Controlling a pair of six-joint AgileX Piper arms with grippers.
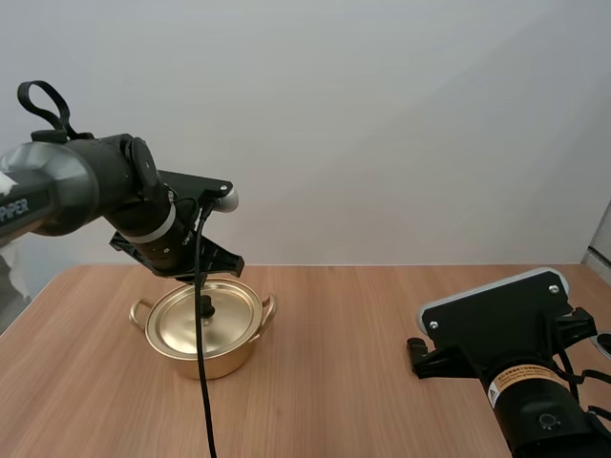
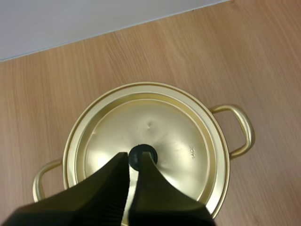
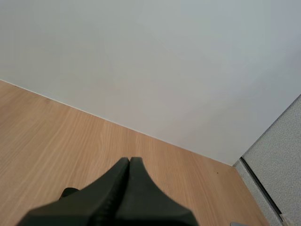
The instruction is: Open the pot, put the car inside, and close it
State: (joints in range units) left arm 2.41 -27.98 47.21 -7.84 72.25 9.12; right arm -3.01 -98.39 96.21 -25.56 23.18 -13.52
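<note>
The round gold metal pot (image 1: 212, 361) stands on the left part of the light wooden table (image 1: 344, 391), its two loop handles (image 2: 241, 130) sticking out at the sides. Its shallow gold lid (image 2: 160, 127) is seated on the rim, with the small round black knob (image 2: 140, 154) at the centre.

The left gripper (image 2: 134, 161) hangs directly over the lid, pointing down. Its two black fingers stand slightly apart, with a thin strip of gold lid showing between the ribbed faces. The tips are above the knob, not yet on either side of it.

The right gripper (image 3: 129, 161) is low over bare table on the right side, well apart from the pot. Its fingers lie pressed together as one dark wedge, holding nothing.
</note>
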